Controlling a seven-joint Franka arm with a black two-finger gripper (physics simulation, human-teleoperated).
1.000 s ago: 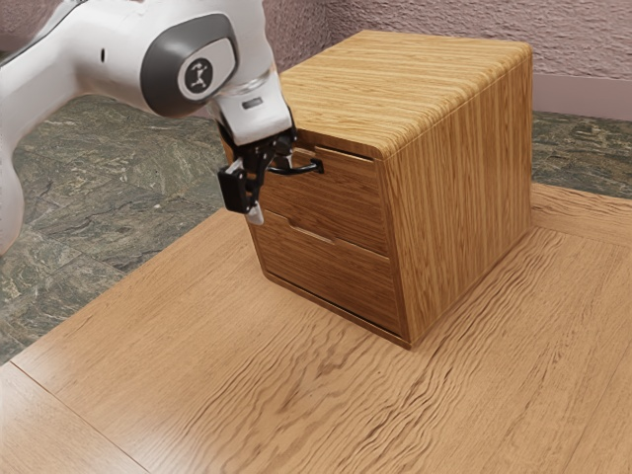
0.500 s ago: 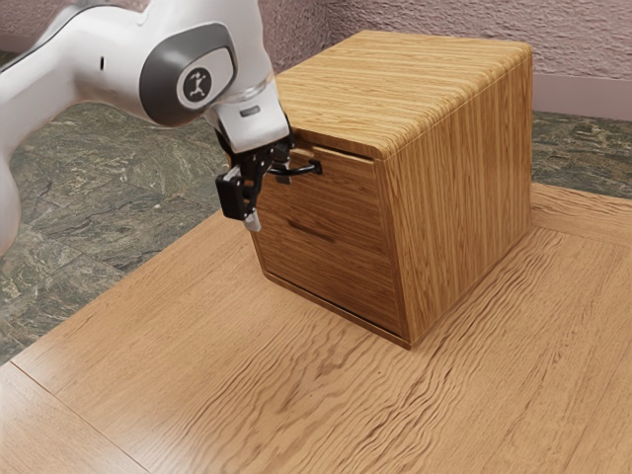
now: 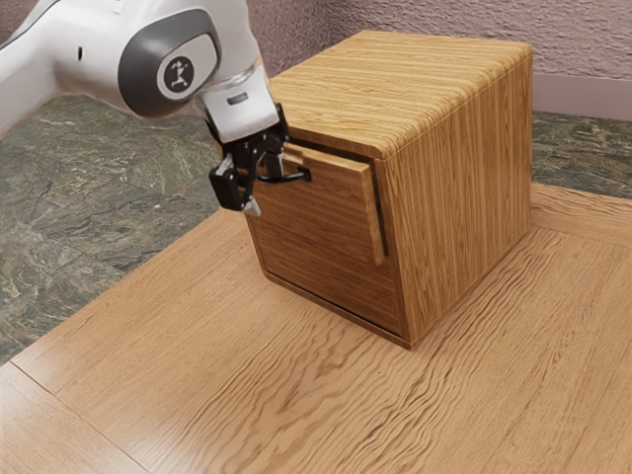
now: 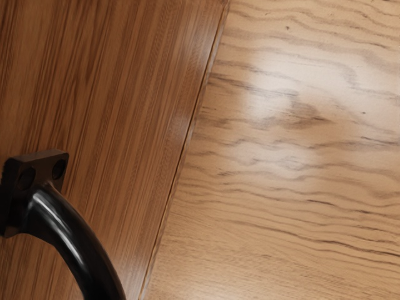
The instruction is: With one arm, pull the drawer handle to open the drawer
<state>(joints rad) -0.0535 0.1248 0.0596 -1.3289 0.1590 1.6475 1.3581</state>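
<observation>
The pull is under way: the tool (image 3: 265,176) is open, with one finger hooked behind the black handle (image 3: 288,179) near the top of the drawer front (image 3: 321,222). The drawer stands a little way out of the wooden cabinet (image 3: 454,188), toward the exterior view's left, well above the surface (image 3: 296,395). As I judge it, the next move calls for a straight draw away from the cabinet along the drawer's run, with the finger kept hooked so the handle does not slip free.
</observation>
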